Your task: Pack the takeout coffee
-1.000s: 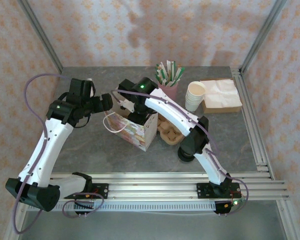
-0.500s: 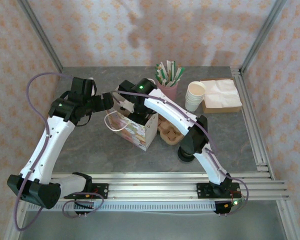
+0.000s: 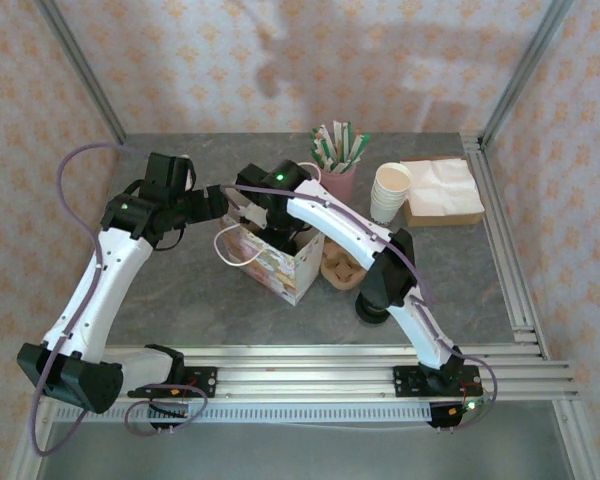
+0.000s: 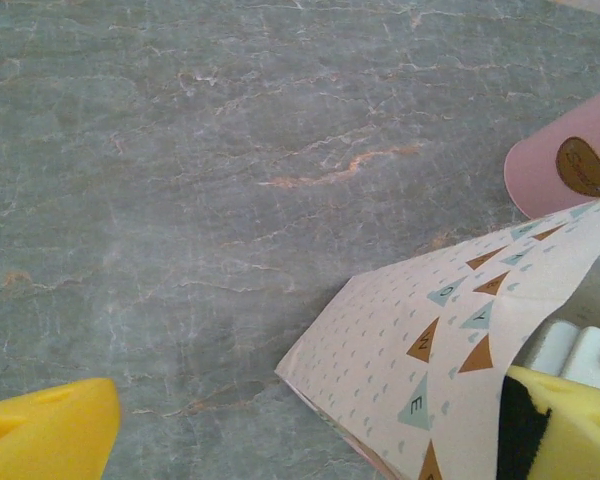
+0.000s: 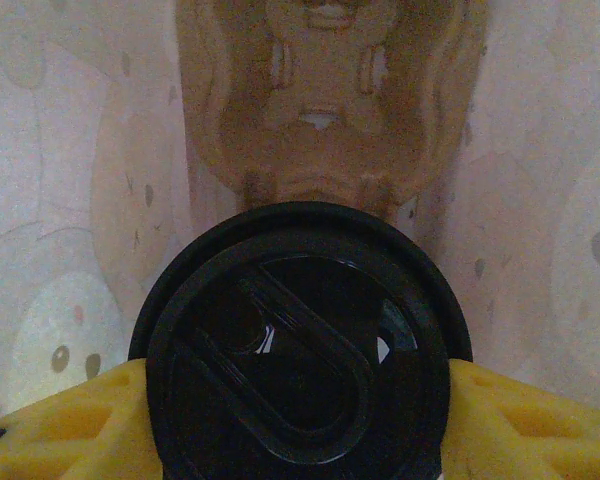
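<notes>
Inside the paper bag (image 3: 276, 263), the right gripper (image 5: 298, 420) clamps the takeout coffee (image 5: 298, 340); the left gripper (image 4: 300, 432) has its jaws spread wide.

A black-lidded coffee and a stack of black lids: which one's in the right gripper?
The coffee between the right gripper's yellow fingers, inside the patterned bag; the stack of black lids stands on the table by that arm's elbow.

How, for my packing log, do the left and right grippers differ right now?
1. The left gripper stands wide open. The right gripper is closed on the black-lidded coffee cup.
2. The left gripper straddles the wall of the paper bag, well above the table. The right gripper reaches down inside that bag.
Shared: both have yellow fingers and both work at the same bag.
</notes>
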`<state>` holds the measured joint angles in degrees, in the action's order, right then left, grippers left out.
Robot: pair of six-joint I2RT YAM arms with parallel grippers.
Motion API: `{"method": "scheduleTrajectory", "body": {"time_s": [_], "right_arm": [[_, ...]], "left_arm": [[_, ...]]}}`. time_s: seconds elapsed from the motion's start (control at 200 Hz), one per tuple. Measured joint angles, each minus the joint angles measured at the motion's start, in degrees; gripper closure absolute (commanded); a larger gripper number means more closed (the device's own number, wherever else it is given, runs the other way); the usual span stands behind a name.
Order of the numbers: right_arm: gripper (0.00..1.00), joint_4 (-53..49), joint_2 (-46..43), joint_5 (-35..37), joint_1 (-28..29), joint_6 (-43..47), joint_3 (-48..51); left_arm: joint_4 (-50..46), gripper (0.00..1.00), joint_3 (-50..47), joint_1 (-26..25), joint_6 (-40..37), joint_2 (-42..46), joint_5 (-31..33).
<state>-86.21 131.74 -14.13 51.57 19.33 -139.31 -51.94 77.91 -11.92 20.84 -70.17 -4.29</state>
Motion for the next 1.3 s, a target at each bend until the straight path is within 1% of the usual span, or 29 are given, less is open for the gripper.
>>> {"method": "scheduleTrajectory", "body": {"time_s": [0.355,0.621,0.926,1.196,1.301], "right_arm": [[0.4,2.47,-0.42,-0.48,-0.04,-0.42,1.36],[0.4,5.4,-3.96,-0.61,-0.02,-0.7,5.2],[0.4,13.33,-10.82,-1.05,-0.04,-1.29,14.62],[0.41,19.78,-12.59,-2.19,-0.15,-1.95,21.35],[0.41,21.24,-13.16,-2.45,-0.28,-1.97,22.56]], "left_arm": [[0.0,0.06,-0.02,0.09,-0.42,-1.25,0.0],[0.0,0.06,-0.17,0.09,-0.44,-1.9,0.7],[0.0,0.07,-0.39,0.09,-0.44,-3.13,1.77],[0.02,0.07,-0.39,0.09,-0.44,-3.13,1.81],[0.02,0.07,-0.39,0.09,-0.46,-3.13,1.97]]}}
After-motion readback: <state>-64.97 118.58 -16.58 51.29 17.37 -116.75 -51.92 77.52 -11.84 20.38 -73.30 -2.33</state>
